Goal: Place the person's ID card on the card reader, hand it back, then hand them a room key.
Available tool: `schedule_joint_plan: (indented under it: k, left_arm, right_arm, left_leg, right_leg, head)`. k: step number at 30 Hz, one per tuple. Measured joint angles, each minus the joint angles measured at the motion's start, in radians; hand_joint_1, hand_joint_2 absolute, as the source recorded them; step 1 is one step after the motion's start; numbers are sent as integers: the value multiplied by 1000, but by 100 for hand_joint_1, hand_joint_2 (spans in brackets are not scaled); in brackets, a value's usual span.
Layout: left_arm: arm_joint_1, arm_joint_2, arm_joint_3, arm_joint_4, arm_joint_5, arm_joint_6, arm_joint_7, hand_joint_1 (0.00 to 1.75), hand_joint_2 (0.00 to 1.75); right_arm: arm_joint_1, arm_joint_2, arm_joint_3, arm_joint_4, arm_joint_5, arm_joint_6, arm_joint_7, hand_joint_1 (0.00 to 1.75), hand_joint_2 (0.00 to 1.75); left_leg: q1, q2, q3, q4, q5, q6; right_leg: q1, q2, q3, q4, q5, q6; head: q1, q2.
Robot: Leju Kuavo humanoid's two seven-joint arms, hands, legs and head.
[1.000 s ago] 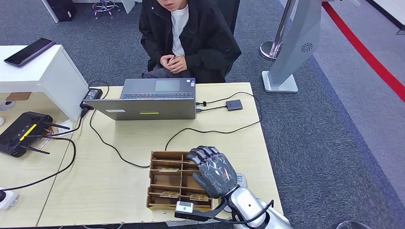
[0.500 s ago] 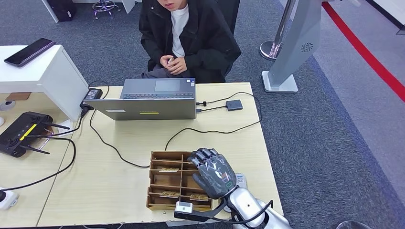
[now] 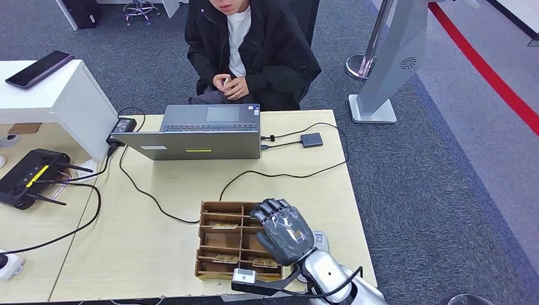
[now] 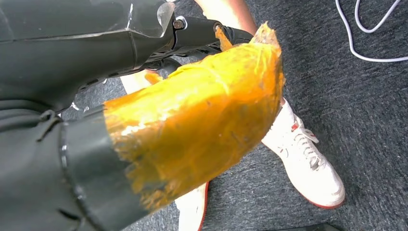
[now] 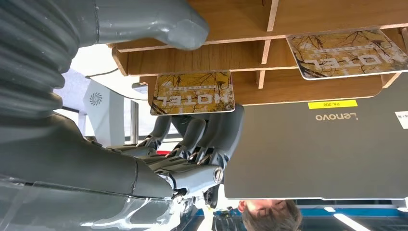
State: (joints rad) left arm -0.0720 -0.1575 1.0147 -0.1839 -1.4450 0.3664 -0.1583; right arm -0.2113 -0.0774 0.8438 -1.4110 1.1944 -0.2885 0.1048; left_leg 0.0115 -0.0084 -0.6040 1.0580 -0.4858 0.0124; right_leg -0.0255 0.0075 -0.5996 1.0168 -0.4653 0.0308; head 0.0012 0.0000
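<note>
The right robot hand [image 3: 285, 230] has been lowered slightly over the wooden tray [image 3: 219, 241]. Nothing is held; its fingers [image 5: 202, 132] are loosely apart beside a key card [image 5: 193, 93]. A grasp seems near.

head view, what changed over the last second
The right hand eased slightly back toward the robot and down over the right side of the wooden card tray; it holds nothing yet. The person's hands shifted and now hold a small card at the waist. The laptop, the card reader and the cables stayed put.
</note>
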Motion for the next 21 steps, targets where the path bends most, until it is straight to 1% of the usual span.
schedule_joint_plan:
  k: [2, 3, 4, 7, 8, 17, 21]
  left_arm:
    - [0, 0, 0, 0, 0, 0, 0, 0, 0]
    - [0, 0, 0, 0, 0, 0, 0, 0, 0]
    - [0, 0, 0, 0, 0, 0, 0, 0, 0]
    - [0, 0, 0, 0, -1, 0, 0, 0, 0]
    - [0, 0, 0, 0, -1, 0, 0, 0, 0]
    - [0, 0, 0, 0, -2, 0, 0, 0, 0]
    - [0, 0, 0, 0, -2, -1, 0, 0, 0]
  right_arm:
    - [-2, 0, 1, 2, -1, 4, 4, 73, 175]
    - [-4, 0, 1, 4, -1, 7, 6, 75, 175]
    - [-5, 0, 1, 5, -1, 9, 8, 82, 175]
    - [-10, 0, 1, 7, -2, 14, 10, 123, 175]
    - [-12, 0, 1, 7, -2, 15, 11, 132, 175]
    - [-25, 0, 1, 7, -4, 17, 18, 147, 175]
    - [-25, 0, 2, 7, -4, 17, 18, 162, 175]
  left_leg:
    - [0, 0, 0, 0, 0, 0]
    - [0, 0, 0, 0, 0, 0]
    - [0, 0, 0, 0, 0, 0]
    - [0, 0, 0, 0, 0, 0]
    - [0, 0, 0, 0, 0, 0]
    - [0, 0, 0, 0, 0, 0]
    - [0, 0, 0, 0, 0, 0]
  right_leg:
    - [0, 0, 0, 0, 0, 0]
    - [0, 0, 0, 0, 0, 0]
    - [0, 0, 0, 0, 0, 0]
    - [0, 0, 0, 0, 0, 0]
    - [0, 0, 0, 0, 0, 0]
    - [0, 0, 0, 0, 0, 0]
    - [0, 0, 0, 0, 0, 0]
  head:
    - [0, 0]
    - [0, 0]
    - [0, 0]
    - [0, 0]
    - [0, 0]
    - [0, 0]
    - [0, 0]
